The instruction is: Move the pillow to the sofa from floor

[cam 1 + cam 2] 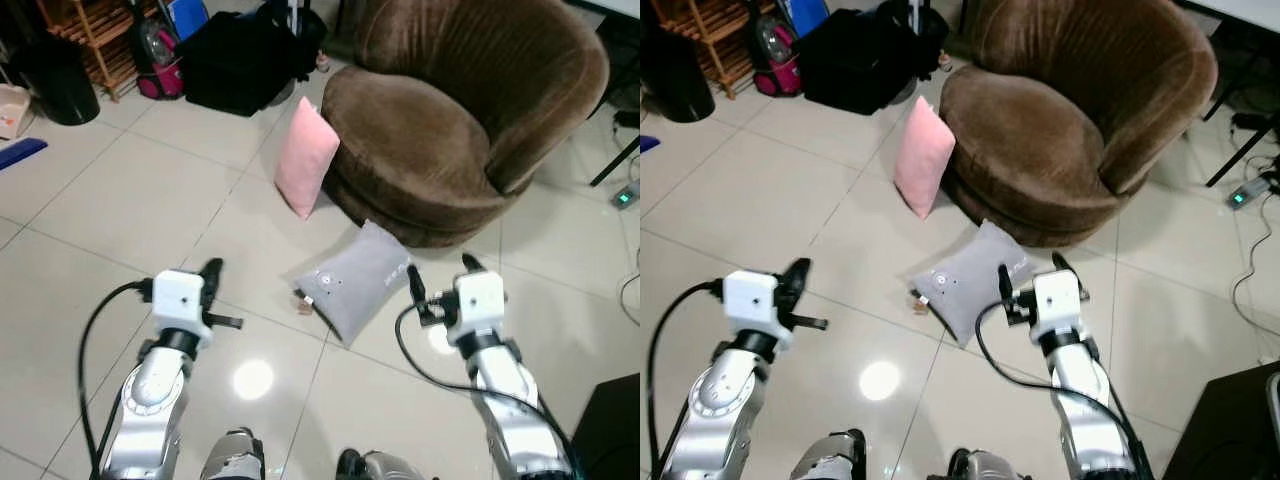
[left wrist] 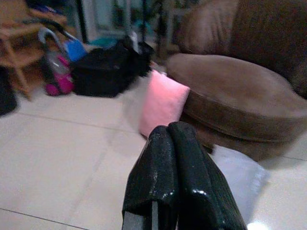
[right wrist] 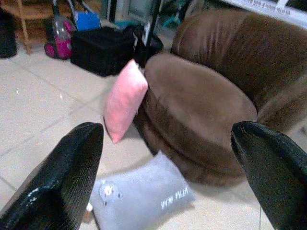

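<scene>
Pale tiled floor (image 1: 120, 200), brown sofa (image 1: 460, 110) behind, black bag (image 1: 235, 60) and wooden shelf (image 1: 95, 35) beyond. Both arms raised forward over the tiles: left gripper (image 2: 175, 163) clenched, fingers pressed together; right gripper (image 3: 168, 167) released, fingers spread wide. Grey pillow (image 1: 355, 280) flat on the floor against the sofa base, bearing small print too blurred to read. Pink pillow (image 1: 305, 155) upright, leaning on the sofa.

Black bag (image 1: 238, 60) on pale tiled floor (image 1: 120, 200), wooden shelf unit (image 1: 92, 35) beside magenta vacuum cleaner (image 1: 158, 62), dark bin (image 1: 55, 80), power strip (image 1: 625, 195) with green light
</scene>
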You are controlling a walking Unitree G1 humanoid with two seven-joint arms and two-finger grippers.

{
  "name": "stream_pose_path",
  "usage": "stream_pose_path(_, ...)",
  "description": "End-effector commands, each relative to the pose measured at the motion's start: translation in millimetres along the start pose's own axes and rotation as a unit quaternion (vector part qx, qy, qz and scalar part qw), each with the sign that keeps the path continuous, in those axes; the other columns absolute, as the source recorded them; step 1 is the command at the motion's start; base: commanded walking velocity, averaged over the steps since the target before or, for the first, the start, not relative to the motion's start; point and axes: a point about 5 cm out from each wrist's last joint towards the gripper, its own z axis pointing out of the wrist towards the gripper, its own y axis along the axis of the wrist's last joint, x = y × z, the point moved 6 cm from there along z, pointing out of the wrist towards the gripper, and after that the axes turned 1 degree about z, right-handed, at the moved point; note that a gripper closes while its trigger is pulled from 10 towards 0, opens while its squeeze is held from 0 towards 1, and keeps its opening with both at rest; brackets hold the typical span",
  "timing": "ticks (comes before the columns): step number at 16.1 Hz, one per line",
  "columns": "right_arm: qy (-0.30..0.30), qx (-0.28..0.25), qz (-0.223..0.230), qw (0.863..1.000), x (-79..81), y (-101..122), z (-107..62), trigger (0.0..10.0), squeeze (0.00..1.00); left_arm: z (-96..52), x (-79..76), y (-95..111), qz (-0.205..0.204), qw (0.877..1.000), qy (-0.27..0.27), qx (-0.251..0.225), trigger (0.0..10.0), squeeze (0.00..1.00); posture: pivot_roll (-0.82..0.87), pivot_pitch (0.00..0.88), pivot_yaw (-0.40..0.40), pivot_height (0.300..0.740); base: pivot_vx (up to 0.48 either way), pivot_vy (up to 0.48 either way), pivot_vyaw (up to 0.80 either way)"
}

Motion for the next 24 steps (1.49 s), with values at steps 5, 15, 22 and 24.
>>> stream_pose_path(5,-0.038,0.003,-0.021,0.999,-12.6,-17.2,-19.5,10.0,0.0,-36.5,0.7,-38.9,0.018,0.999,0.002,0.048,10.0,0.0,0.18,0.188,-0.126,0.74,0.0,0.0,0.0)
stream_pose_path(15,0.002,0.026,-0.039,0.999,-4.2,-39.2,-44.6,10.0,0.0,-59.5,-1.7,-57.4,0.037,0.996,-0.027,0.07,10.0,0.0,0.19,0.186,-0.121,0.74,0.0,0.0,0.0)
stream_pose_path(22,-0.003,0.035,-0.051,0.998,-7.7,-40.2,-38.3,10.0,0.0,-55.7,4.2,-56.7,0.036,0.997,-0.034,0.065,10.0,0.0,0.18,0.191,-0.11,0.74,0.0,0.0,0.19)
stream_pose_path(24,-0.004,0.039,-0.053,0.998,-6.7,-41.1,-38.8,10.0,0.0,-56.1,5.1,-56.6,0.034,0.997,-0.035,0.064,10.0,0.0,0.18,0.191,-0.109,0.74,0.0,0.0,0.8)
